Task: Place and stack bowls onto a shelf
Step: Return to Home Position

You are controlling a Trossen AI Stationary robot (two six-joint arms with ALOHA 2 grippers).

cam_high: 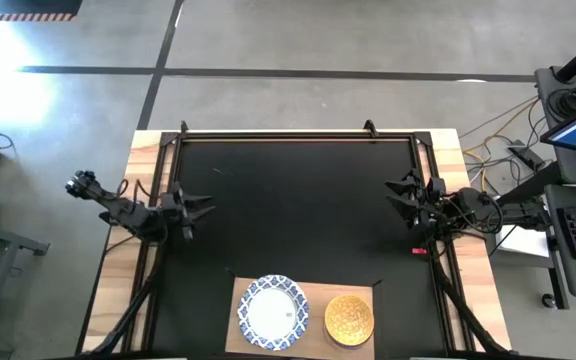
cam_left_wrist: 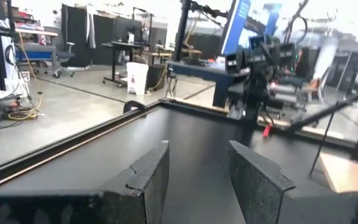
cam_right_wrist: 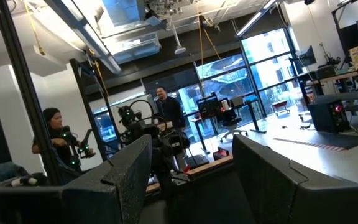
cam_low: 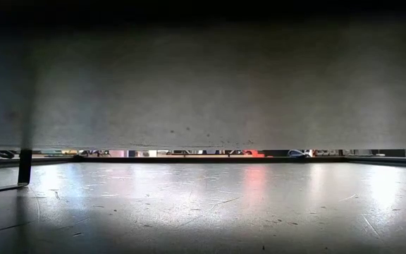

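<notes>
You have the shelf (cam_high: 314, 296) at the black mat's (cam_high: 298, 190) front edge, between the arm bases. On it the white blue-rimmed bowl (cam_high: 273, 312) sits left and the gold bowl (cam_high: 349, 319) just beside it. The left gripper (cam_high: 204, 212) hangs at the mat's left edge and the right gripper (cam_high: 398, 196) at its right edge. Both are empty with fingers spread, leaving the mat's middle open. Only the right wrist view shows a person (cam_right_wrist: 53, 140) and a second person (cam_right_wrist: 166, 107) beyond.

you can't tell from above if the white bowl (cam_high: 274, 312) is a stack, the shelf (cam_high: 313, 292) runs off the edge, and a grey blur (cam_low: 203, 85) fills the upper part of your low view.
</notes>
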